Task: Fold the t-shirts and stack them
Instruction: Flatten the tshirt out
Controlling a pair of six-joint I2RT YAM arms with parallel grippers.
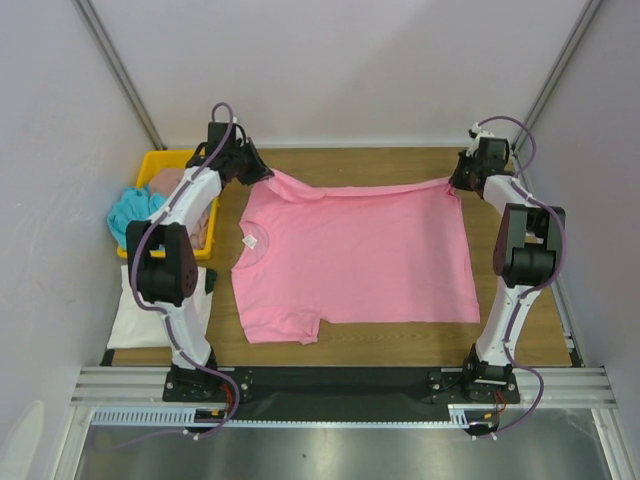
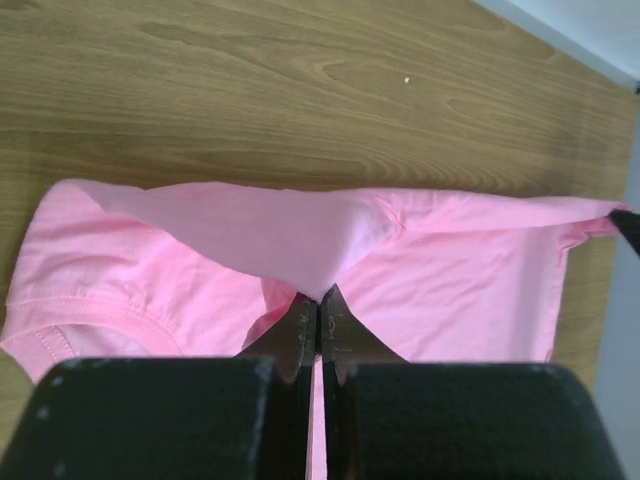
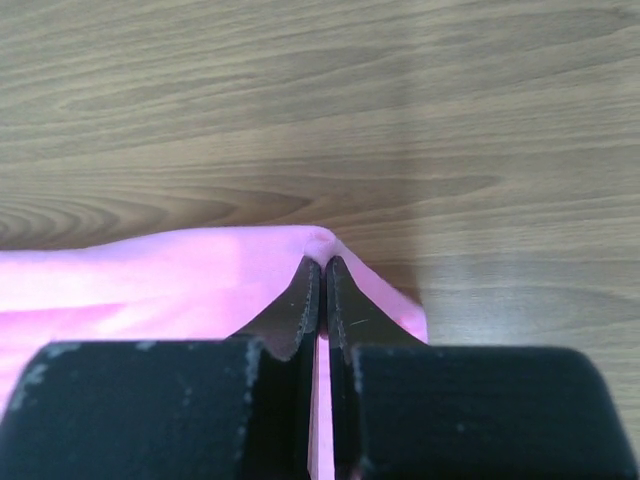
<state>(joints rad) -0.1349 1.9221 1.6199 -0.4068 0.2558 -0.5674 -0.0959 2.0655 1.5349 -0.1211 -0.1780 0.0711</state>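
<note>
My left hand (image 2: 318, 300) is pressed together on the far sleeve of the bright pink t-shirt (image 1: 350, 260). My right hand (image 3: 322, 262) pinches its far hem corner, so that edge stretches between them, lifted off the table (image 1: 380, 160). The rest lies flat toward my bases, collar left, hem right, long axis across the table. I judge both hands must carry the edge nearward together.
</note>
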